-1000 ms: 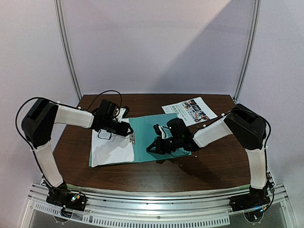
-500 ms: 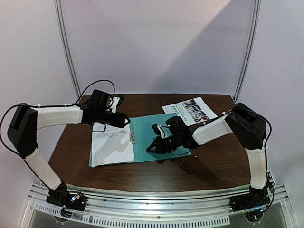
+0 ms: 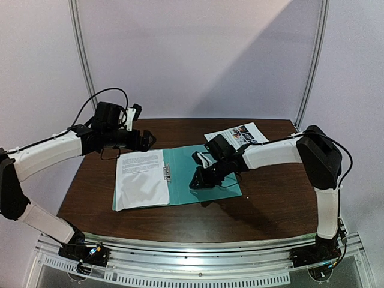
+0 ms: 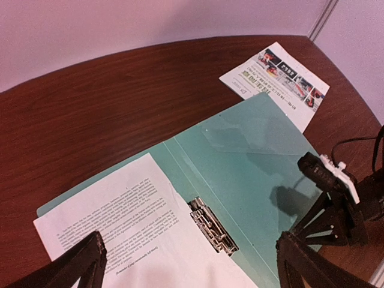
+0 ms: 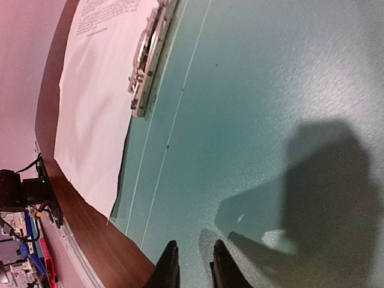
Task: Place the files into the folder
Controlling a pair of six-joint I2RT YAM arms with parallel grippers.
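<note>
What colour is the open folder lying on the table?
The folder is teal green, clearest in the left wrist view.

You see a dark brown wooden tabletop (image 3: 270,210) with a glossy grain, backed by a plain pale wall (image 3: 198,60) with a pinkish-lilac cast. A slim metal left pole (image 3: 84,66) and right pole (image 3: 312,60) rise at the tabletop's far corners. A diagonal shadow dims the wall's right part, while its upper left is brighter. A silver slotted rail (image 3: 198,264) runs along your near edge.
</note>
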